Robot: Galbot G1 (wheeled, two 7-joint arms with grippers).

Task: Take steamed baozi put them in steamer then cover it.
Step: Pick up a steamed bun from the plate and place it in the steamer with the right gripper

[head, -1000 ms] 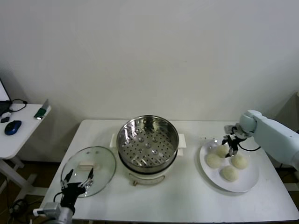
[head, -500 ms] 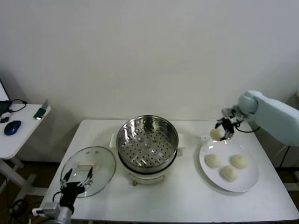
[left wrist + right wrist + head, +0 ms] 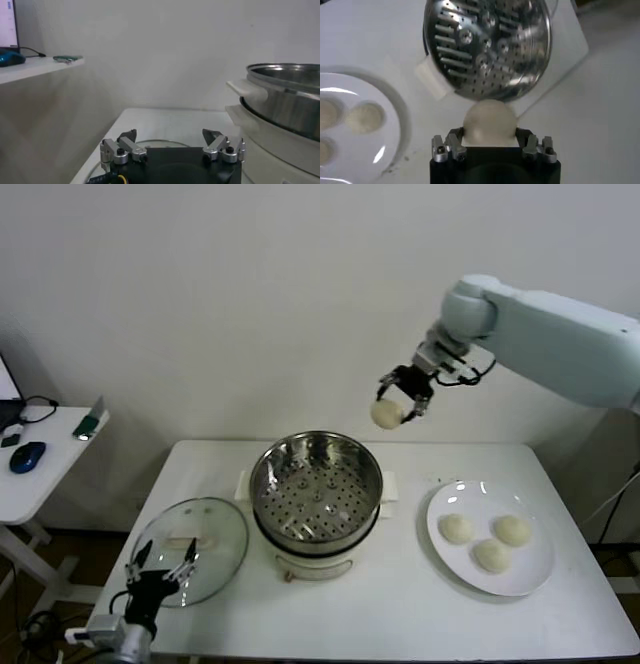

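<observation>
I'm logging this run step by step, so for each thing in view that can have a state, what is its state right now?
steamer: uncovered, perforated tray empty.
glass lid: off the pot, lying flat on the table to its left.
carried baozi: gripped, in the air above the steamer's right rim.
plate: holds three baozi.
right gripper: shut on the carried baozi.
left gripper: open, empty, near the lid's front edge.
</observation>
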